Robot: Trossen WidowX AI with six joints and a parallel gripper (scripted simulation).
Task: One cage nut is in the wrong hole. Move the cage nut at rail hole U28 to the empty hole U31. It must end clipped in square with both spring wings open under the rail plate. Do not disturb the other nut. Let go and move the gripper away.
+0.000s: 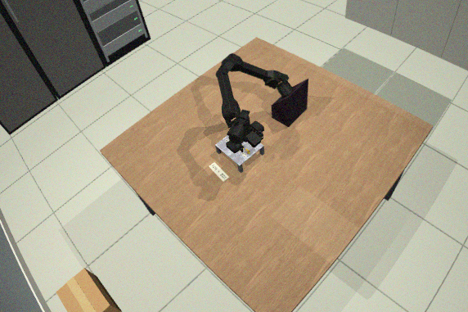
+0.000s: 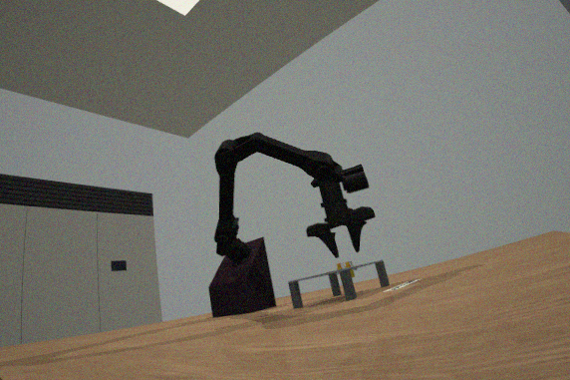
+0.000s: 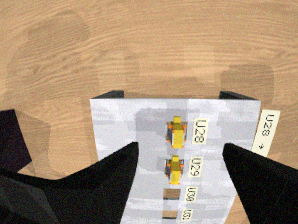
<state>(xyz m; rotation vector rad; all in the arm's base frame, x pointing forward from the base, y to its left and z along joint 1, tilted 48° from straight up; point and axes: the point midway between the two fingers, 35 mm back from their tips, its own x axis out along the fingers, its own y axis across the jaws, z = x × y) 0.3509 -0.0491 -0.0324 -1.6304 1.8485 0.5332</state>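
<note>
My hand (image 1: 245, 146) (image 2: 347, 253) (image 3: 181, 148) points down above the rail plate (image 2: 316, 276) (image 3: 115, 117), its fingers well apart with nothing clamped. In the wrist view the U28 cage nut (image 3: 177, 134) sits in the hole at the plate's far end, between my fingertips but touching neither: a yellow body with dark sides and small orange marks, beside its printed label. Just nearer is the U29 nut (image 3: 174, 171), much the same in look, close enough to crowd my grasp; nearer again come the empty holes U30 (image 3: 171, 194) and U31 (image 3: 170, 214), in line. The plate stands on short dark legs on the wooden desk (image 1: 307, 226) (image 2: 448, 310) (image 3: 150, 40), a paper card (image 1: 218, 171) (image 2: 403, 285) (image 3: 267, 131) lying near it. From the exterior I see my fingertips above the yellow nuts and some yellow below the plate, though I cannot tell how the wings stand. Only the top view shows the server rack (image 1: 105, 58) at far left and the carton (image 1: 78, 291) at near left, while my own arm covers part of the plate.
</note>
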